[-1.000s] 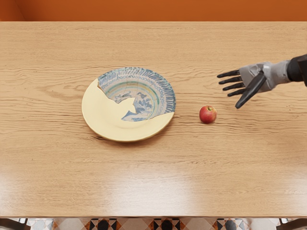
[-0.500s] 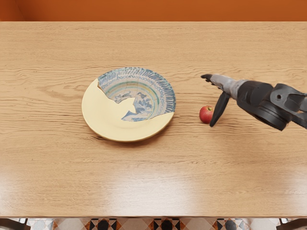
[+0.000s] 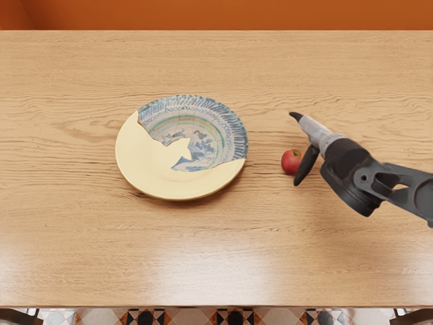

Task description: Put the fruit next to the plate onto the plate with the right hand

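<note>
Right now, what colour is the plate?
The plate is pale yellow, with a blue patterned patch over its far-right part; the head view shows it.

right hand (image 3: 315,139) | lowered beside apple (image 3: 289,161) (thumb overlaps it) | contact unclear

Right arm (image 3: 382,186) angled in from right edge, right hand (image 3: 315,137) edge-on, fingers straight, thumb down

Pretty evenly and brightly lit, everything was rendered sharp; a soft glare was spread over the bench (image 3: 203,267) front, shadows were barely cast.
</note>
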Robot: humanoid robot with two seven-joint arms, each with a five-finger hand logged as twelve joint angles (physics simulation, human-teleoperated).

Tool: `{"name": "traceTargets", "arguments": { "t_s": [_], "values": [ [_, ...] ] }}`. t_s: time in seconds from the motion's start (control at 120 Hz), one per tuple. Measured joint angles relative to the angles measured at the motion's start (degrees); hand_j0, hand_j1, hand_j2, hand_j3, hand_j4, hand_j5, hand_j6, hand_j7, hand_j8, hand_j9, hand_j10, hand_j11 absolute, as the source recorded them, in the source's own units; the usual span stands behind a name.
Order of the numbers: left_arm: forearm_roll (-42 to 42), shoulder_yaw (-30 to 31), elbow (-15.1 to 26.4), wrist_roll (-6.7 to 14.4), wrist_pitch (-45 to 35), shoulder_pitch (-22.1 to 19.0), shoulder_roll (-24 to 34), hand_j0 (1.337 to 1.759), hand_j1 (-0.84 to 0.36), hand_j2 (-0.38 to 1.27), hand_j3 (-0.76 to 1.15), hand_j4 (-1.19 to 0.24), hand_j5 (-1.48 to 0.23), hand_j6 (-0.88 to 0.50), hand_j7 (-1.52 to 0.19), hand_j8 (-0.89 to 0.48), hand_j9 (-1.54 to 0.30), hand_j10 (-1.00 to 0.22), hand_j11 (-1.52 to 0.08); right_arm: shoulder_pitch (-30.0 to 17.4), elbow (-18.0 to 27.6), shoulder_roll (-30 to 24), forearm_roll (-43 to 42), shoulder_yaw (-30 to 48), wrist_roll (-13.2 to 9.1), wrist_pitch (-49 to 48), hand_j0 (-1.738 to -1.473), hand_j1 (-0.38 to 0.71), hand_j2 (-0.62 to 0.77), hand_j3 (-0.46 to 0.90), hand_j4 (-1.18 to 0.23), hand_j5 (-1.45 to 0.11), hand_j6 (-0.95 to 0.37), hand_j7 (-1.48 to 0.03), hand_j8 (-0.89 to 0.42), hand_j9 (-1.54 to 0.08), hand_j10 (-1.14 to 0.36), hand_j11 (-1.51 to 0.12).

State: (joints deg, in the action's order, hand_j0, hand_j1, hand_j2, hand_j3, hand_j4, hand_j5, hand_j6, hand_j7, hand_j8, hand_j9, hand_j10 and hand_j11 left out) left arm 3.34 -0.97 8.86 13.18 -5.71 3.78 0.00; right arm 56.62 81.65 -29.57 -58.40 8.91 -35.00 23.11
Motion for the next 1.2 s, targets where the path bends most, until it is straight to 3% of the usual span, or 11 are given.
{"name": "traceTargets", "arguments": {
  "t_s": [0.483, 0.767, 0.883, 1.2],
  "values": [
    [0.0, 0.0, 0.0, 0.0, 0.0, 0.0, 0.0, 1.658, 0.34, 0.00, 0.00, -0.01, -0.01, -0.01, -0.01, -0.01, -0.01, -0.01, -0.01, -2.6, 0.1, 2.2, -2.4, 0.0, 0.0, 3.5, -1.658, 0.03, -0.06, 0.00, -0.32, -0.42, -0.32, -0.42, -0.32, -0.42, -0.32, -0.42],
    [0.0, 0.0, 0.0, 0.0, 0.0, 0.0, 0.0, 1.658, 0.34, 0.00, 0.00, -0.01, -0.01, -0.01, -0.01, -0.01, -0.01, -0.01, -0.01, -2.7, 0.2, 1.7, -2.2, 0.0, 0.0, 3.2, -1.658, 0.09, -0.05, 0.00, -0.38, -0.50, -0.38, -0.49, -0.38, -0.50, -0.38, -0.50],
    [0.0, 0.0, 0.0, 0.0, 0.0, 0.0, 0.0, 1.658, 0.34, 0.00, 0.00, -0.01, -0.01, -0.01, -0.01, -0.01, -0.01, -0.01, -0.01, -2.7, 0.2, 1.1, -2.0, 0.6, 0.0, 0.2, -1.657, 0.18, -0.06, 0.00, -0.46, -0.60, -0.46, -0.60, -0.45, -0.60, -0.46, -0.61],
    [0.0, 0.0, 0.0, 0.0, 0.0, 0.0, 0.0, 1.658, 0.34, 0.00, 0.00, -0.01, -0.01, -0.01, -0.01, -0.01, -0.01, -0.01, -0.01, -1.9, 0.3, 0.5, -1.6, 2.4, 0.0, -2.6, -1.656, 0.22, 0.10, 0.00, -0.55, -0.73, -0.51, -0.73, -0.42, -0.73, -0.53, -0.73]
  ]
}}
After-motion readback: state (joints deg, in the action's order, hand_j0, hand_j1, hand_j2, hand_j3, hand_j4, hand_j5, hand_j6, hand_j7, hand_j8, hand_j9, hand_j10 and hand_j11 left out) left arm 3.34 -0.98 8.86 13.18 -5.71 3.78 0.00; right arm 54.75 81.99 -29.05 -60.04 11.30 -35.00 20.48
